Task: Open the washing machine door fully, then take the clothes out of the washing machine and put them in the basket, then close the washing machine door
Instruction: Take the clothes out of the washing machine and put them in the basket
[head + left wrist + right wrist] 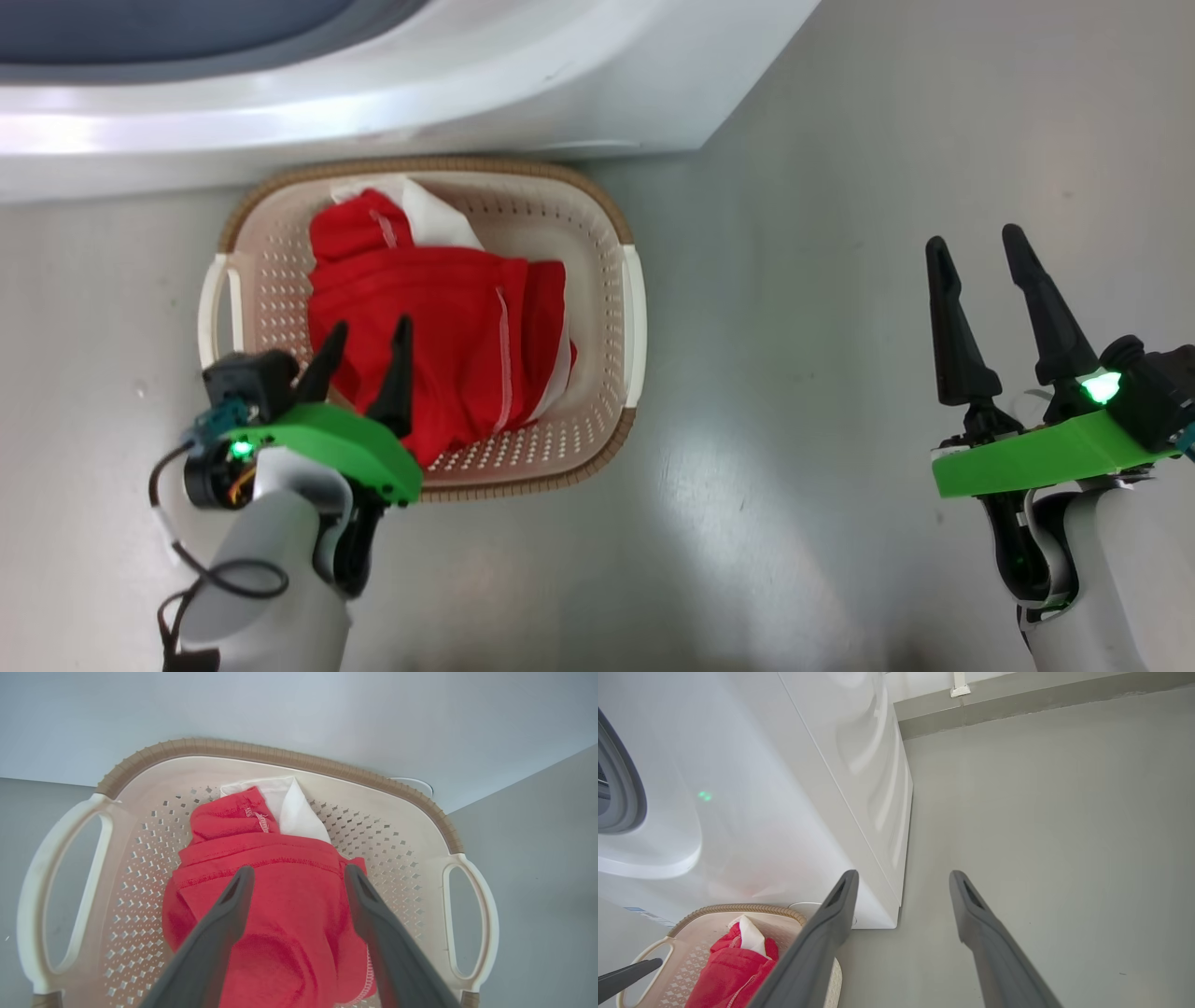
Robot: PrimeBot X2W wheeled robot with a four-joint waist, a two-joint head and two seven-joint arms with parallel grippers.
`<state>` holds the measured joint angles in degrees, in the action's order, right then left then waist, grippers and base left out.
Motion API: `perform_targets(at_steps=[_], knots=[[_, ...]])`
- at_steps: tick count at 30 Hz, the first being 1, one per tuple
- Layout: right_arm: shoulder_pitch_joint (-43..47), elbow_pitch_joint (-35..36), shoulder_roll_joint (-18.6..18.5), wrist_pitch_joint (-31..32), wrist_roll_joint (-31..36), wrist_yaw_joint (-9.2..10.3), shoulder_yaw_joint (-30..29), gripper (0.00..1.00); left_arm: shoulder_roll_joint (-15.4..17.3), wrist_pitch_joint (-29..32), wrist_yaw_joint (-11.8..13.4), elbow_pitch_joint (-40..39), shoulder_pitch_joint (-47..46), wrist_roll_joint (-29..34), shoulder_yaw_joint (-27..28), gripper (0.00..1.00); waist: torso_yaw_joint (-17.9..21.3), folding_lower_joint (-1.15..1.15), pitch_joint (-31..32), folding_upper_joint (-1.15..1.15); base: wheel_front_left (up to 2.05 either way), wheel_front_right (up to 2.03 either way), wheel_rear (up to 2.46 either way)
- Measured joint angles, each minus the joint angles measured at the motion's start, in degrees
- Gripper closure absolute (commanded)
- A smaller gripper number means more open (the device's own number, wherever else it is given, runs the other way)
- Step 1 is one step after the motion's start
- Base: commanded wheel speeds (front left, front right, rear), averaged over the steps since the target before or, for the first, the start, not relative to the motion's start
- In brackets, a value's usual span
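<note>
Head view: the clothes (439,327) lie heaped in the basket (597,280), parked on the floor (794,373) tight against the washing machine (373,103), a short drop from the drum, I'd judge. The left hand (371,325) hangs over the red pile. The right hand (975,238) waits well aside.

Left wrist view: the left hand (299,870) straddles the fabric, fingers wide apart, gripping nothing. Whether the tips brush it, I cannot tell.

Right wrist view: the right hand (902,875) is splayed over bare floor by the machine's corner, empty and free for the door.
</note>
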<state>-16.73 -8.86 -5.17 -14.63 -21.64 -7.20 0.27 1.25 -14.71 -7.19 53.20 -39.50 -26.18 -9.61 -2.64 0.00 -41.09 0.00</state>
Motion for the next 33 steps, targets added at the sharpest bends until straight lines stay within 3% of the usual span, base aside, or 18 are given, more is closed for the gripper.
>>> perform_targets(at_steps=[9, 33], knots=[[1.0, -2.0, 0.1, 0.0, -0.1, 0.00, 0.6, 0.00, 0.3, 0.0, 0.0, -4.4, 6.0, 2.9, 4.3, 0.00, 0.3, 0.00, 5.9, 0.00, 0.00, 0.00, 0.00], [12.3, -5.7, -2.6, 0.0, -3.5, 0.00, 3.8, 0.00, 1.8, 0.0, 0.0, -29.0, 26.7, 11.2, 10.9, 0.00, 0.3, 0.00, 27.3, 0.00, 0.00, 0.00, 0.00]])
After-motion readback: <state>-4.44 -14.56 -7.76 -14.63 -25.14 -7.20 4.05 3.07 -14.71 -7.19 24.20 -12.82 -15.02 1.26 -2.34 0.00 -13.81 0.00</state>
